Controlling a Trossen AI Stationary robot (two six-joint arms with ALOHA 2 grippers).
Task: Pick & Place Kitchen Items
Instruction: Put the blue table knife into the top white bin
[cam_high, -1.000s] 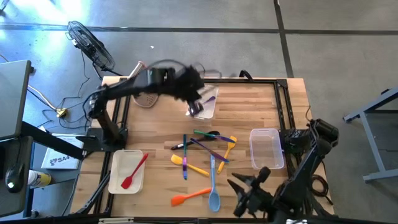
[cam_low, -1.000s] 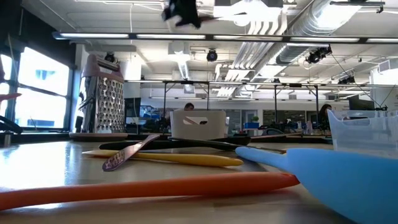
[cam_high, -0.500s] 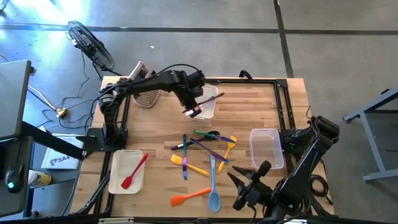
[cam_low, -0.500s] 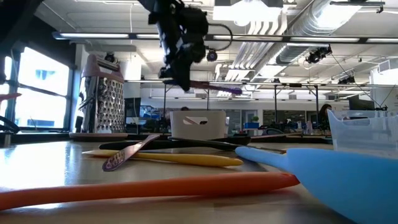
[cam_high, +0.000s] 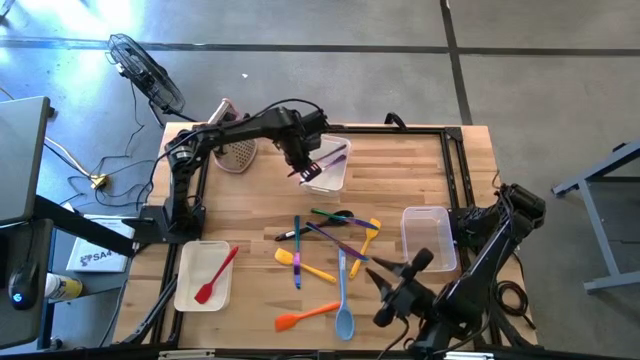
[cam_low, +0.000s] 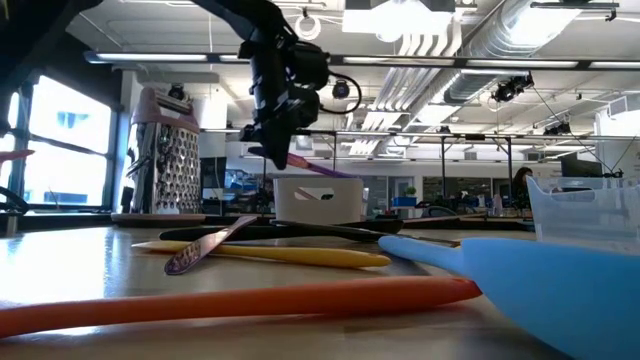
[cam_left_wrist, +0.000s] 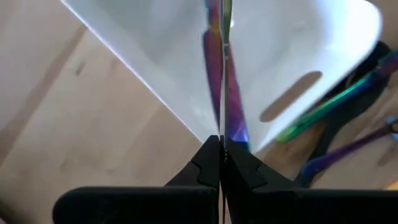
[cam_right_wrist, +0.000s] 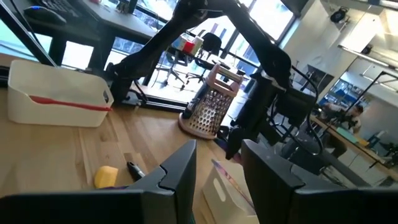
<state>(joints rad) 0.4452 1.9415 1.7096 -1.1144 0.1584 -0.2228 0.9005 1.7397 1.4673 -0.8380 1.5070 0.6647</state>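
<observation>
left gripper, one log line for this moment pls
left gripper: shut on purple utensil | above white bin | right gripper: open, idle

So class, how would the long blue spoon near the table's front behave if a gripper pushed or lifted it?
The blue spoon lies flat, so it would probably slide or pivot, not roll. Its slim handle and plastic look suggest it's light. Gripped at the handle's end, the bowl might sag.

Grey concrete floor (cam_high: 300, 25), black floor fan (cam_high: 145, 70), bright windows (cam_low: 60, 150), ceiling ducts (cam_low: 470, 40), office chairs (cam_right_wrist: 208, 53)

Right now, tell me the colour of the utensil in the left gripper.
Purple, with an iridescent sheen; the utensil shows best in the left wrist view.
</observation>
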